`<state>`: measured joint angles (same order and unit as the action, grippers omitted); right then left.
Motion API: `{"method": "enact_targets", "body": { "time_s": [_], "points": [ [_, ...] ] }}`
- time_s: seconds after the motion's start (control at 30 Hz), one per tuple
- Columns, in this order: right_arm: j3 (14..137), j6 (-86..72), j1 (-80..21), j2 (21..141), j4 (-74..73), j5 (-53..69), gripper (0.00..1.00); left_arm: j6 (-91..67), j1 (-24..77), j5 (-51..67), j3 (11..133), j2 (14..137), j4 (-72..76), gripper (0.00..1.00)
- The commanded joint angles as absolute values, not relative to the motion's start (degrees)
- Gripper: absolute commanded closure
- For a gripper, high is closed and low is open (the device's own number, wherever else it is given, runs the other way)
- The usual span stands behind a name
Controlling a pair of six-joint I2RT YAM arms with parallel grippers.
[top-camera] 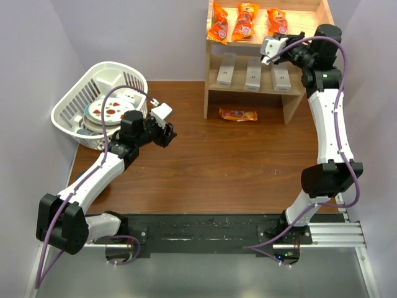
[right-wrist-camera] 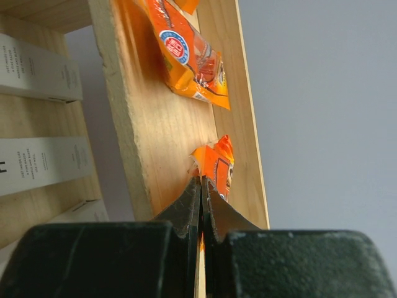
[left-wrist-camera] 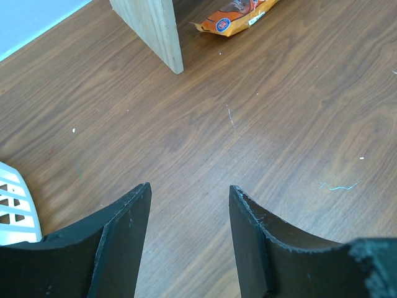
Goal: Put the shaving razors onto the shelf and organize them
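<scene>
Lavender walls (top-camera: 37, 62) close in on the left, back and right of the brown wood bench (top-camera: 205, 180), so sideways room is tight, but the middle of the bench is wide open. The back-left corner is taken up by a white slatted basket (top-camera: 65, 113) with plates (top-camera: 111, 112) in it, sitting at an angle. The shelf (top-camera: 208, 93) is pushed up against the back wall, right of centre. One loose orange packet (top-camera: 238, 114) lies on the bench under its lower level, between the side panels.

The left arm (top-camera: 93, 177) hangs over the bench just beside the basket. The left jaws are apart with nothing between them, only bare wood below. The right arm (top-camera: 329, 124) runs up along the right wall and curls in over the shelf's top level. The right jaws are pressed together, tips right at the edge of the rightmost of the three top-level packets (top-camera: 276, 22). Can't tell if they're pinching the foil or just touching it.

The shaving razors (top-camera: 253, 76) are all three on the lower level, lying flat, side by side with roughly even gaps, long sides running front to back. They're pale cream boxes with a small dark mark on top and fine dark print along the sides.
</scene>
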<state>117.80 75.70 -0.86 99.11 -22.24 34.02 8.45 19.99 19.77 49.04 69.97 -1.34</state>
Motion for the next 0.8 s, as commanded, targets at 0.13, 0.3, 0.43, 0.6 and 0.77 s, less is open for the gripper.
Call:
{"method": "enact_targets", "body": {
  "time_s": [0.13, 0.3, 0.43, 0.6, 0.77],
  "points": [
    [114.70, 81.74, -3.43, 97.21, -22.24, 31.99, 1.00, 7.56, 19.51, 20.48, 50.18, 69.87, 1.49, 0.42],
    [114.87, 81.65, -3.60, 97.21, -21.89, 31.11, 1.00, 7.56, 19.51, 20.39, 50.19, 70.05, 1.49, 0.42],
    [114.70, 81.65, -3.60, 96.95, -21.80, 30.32, 1.00, 7.47, 19.51, 20.48, 50.27, 69.96, 1.58, 0.42],
    [114.43, 81.48, -3.60, 96.85, -20.57, 28.83, 1.00, 7.38, 19.51, 20.65, 50.36, 70.22, 1.67, 0.42],
    [114.61, 81.30, -3.60, 96.86, -20.22, 28.56, 1.00, 7.21, 19.51, 20.83, 50.54, 70.40, 1.84, 0.41]
  ]
}}
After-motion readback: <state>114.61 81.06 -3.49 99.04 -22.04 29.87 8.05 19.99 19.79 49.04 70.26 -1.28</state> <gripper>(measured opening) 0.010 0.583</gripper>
